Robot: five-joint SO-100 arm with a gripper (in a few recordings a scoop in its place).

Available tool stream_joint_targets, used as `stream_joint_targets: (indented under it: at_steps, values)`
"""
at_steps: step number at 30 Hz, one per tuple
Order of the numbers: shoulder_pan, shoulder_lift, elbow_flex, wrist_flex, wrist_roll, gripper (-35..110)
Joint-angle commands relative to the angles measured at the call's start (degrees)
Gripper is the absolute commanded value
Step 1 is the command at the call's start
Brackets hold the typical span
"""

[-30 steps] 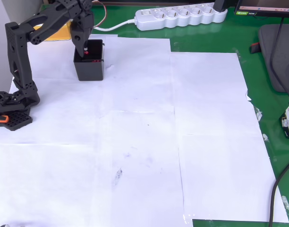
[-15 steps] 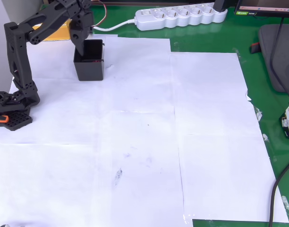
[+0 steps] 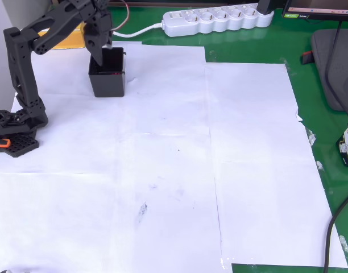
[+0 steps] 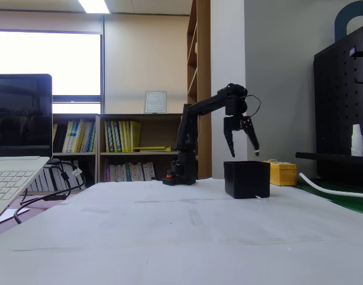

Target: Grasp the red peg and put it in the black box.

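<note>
Your gripper [image 4: 243, 152] has lifted clear above the black box [image 4: 247, 179], jaws spread and seemingly empty, near the table's [image 3: 162, 170] far-left corner.

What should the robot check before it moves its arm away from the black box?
1. Fingers open: ok, spread apart in the fixed view.
2. Nothing held between the fingers: ok, the gap looks bare.
3. Tiny dark-red rounded peg inside the small square black plastic box: cannot tell; only a faint red spot shows by the inner wall in the overhead view.
4. Fingers above the box rim: ok, the fixed view shows the tips higher than the box.
5. Box upright on the white paper: ok.
6. Yellow rectangular block out of the way: ok, it sits behind the box.
</note>
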Motion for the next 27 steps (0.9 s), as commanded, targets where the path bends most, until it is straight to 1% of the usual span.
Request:
stream_joint_targets:
  at_steps: [1, 4, 9, 14, 20, 27]
  values:
    - [2.9, -9.3, 0.2, 0.7, -3.3, 0]
    - [8.4, -13.8, -3.0, -2.1, -8.8, 0]
    - [21.0, -23.9, -14.0, -10.9, -19.0, 0]
    - [31.4, -33.7, -31.4, -19.0, -28.1, 0]
    - [37.3, -44.4, -53.0, -27.2, -34.5, 0]
    - [40.4, -61.6, -80.9, -33.7, -43.4, 0]
